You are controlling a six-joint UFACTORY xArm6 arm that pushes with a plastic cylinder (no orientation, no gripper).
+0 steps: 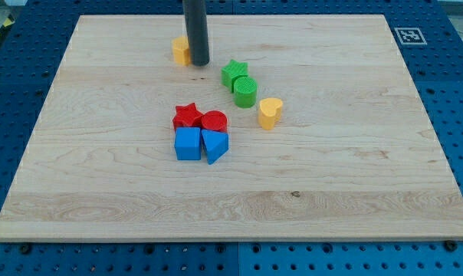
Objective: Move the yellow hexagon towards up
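The yellow hexagon (180,50) sits near the top of the wooden board, left of centre. The dark rod comes down from the view's top, and my tip (198,63) rests against the hexagon's right side, partly hiding it. A second yellow block, heart-like in shape (270,112), lies to the lower right, apart from the tip.
A green star (233,73) and a green cylinder (245,91) touch each other right of the tip. A red star (187,116), a red cylinder (214,121), a blue cube (188,143) and a blue triangle (215,145) cluster at the board's centre. The board's top edge (231,15) is close above the hexagon.
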